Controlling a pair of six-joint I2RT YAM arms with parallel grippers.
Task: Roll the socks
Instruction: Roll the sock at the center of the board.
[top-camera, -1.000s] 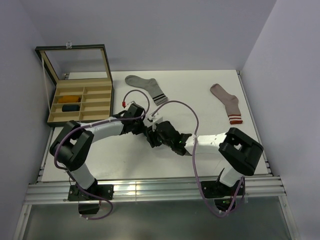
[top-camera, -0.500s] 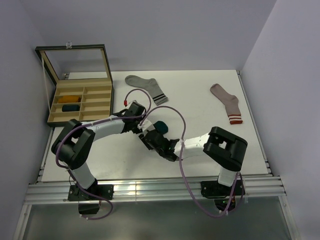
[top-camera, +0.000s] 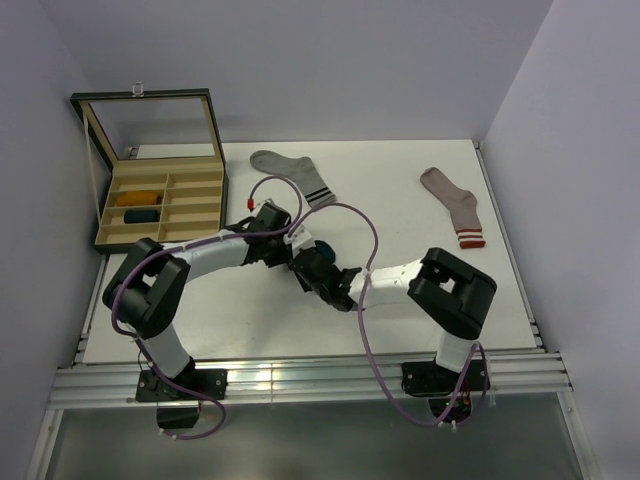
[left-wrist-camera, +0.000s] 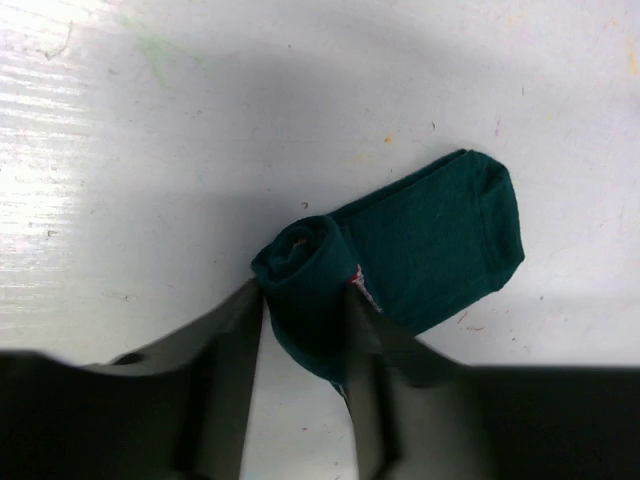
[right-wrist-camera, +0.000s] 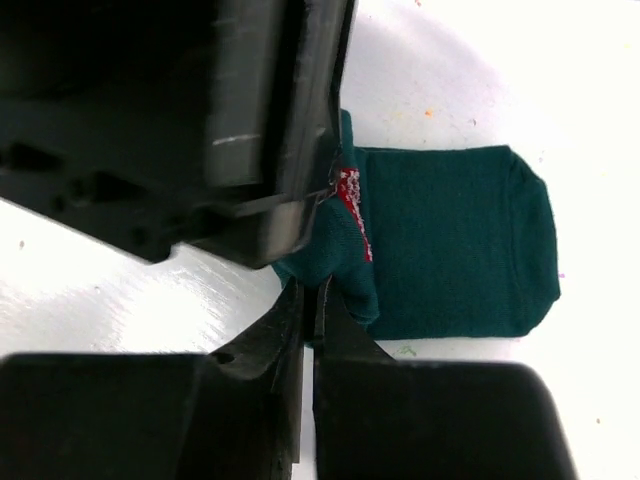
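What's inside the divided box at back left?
In the box, two bundled socks lie in the left compartments: a mustard-orange sock and, just in front of it, a navy sock. Other compartments show bare bottoms. The lid stands open, covering nothing; sock patterns are too small to tell.

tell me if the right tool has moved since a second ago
Yes. The right tool has shifted a little to the left in the top view, further from the pinkish-beige sock, which has stayed put.

I see a grey sock with dark stripes at the far side of the white table. A pink sock lies off to its right. An open box sits far left.
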